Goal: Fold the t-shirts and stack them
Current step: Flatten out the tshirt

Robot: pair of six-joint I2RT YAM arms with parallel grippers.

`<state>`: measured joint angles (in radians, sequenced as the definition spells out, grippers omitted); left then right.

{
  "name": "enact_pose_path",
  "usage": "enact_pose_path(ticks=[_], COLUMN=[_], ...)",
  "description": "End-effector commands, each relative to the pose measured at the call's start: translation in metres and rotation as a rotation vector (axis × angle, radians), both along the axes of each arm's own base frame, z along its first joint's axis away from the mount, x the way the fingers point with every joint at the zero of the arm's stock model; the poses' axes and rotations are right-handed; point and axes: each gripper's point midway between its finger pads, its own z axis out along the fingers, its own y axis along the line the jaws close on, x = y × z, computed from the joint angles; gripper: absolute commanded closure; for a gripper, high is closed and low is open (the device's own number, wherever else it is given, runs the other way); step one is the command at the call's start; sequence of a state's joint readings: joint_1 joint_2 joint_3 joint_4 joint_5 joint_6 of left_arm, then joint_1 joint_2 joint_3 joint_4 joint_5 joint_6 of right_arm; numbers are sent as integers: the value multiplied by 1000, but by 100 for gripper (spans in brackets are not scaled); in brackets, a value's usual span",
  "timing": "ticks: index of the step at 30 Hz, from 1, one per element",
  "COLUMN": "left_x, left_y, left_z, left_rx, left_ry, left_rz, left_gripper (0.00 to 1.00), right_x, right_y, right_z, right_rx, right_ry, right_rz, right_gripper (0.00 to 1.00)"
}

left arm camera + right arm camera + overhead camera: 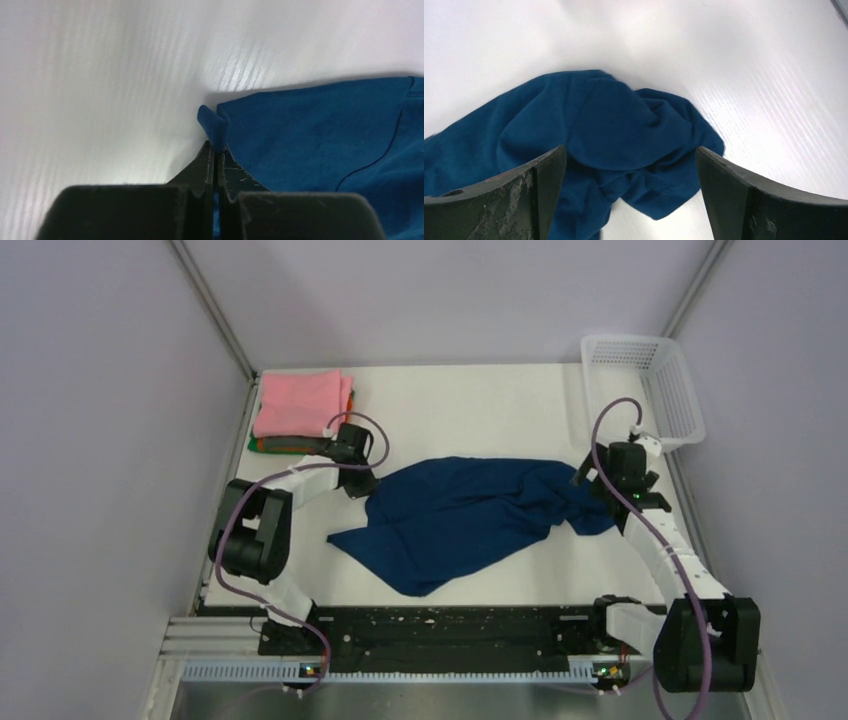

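One navy shirt [470, 515] lies crumpled mid-worktop [480, 400]; four folded ones are stacked far left.
Top view: pink [297, 402] over grey over orange [347, 395] over green [262, 446], plus one basket [645, 390]. Your wrist views show the left end effector [215, 150] pinched on a navy corner and the right end effector [630, 150] spread wide over the bunched end.

Robot test cell in a lab, as I see it.
Plain grey panels [100, 440] in metal posts [210, 305] box in my white table [480, 405]; at the frame's bottom edge the left arm [262, 530] and right arm [665, 550] are bolted to an aluminium rail [215, 635], purple cables [596, 445] looping.
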<state>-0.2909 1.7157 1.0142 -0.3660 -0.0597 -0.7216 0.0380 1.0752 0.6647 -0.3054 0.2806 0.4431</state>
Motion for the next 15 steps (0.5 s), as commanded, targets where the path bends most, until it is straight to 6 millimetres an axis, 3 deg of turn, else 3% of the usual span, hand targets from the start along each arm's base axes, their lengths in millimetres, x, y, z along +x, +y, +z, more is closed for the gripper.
enact_pose_path(ticks=[1,9,11,13,15], left_x=[-1,0,2,4,8], left_y=[17,13,13,13,14], left_z=[28,39,41,45,52], left_rx=[65,41,43,46,53], left_ry=[-115,-159,-164,-177,-196], left_rz=[12,-10,-10,-10,-7], left_gripper=[100,100,100,100,100], right_x=[-8,21,27,34,37], right_y=[-21,-16,-16,-15,-16], right_z=[-27,-52,-59,-65,-69], right_rx=[96,159,162,167,168], right_ry=[56,56,83,87,92], right_rz=[-127,-101,-93,-88,-96], right_gripper=[3,17,25,45,76])
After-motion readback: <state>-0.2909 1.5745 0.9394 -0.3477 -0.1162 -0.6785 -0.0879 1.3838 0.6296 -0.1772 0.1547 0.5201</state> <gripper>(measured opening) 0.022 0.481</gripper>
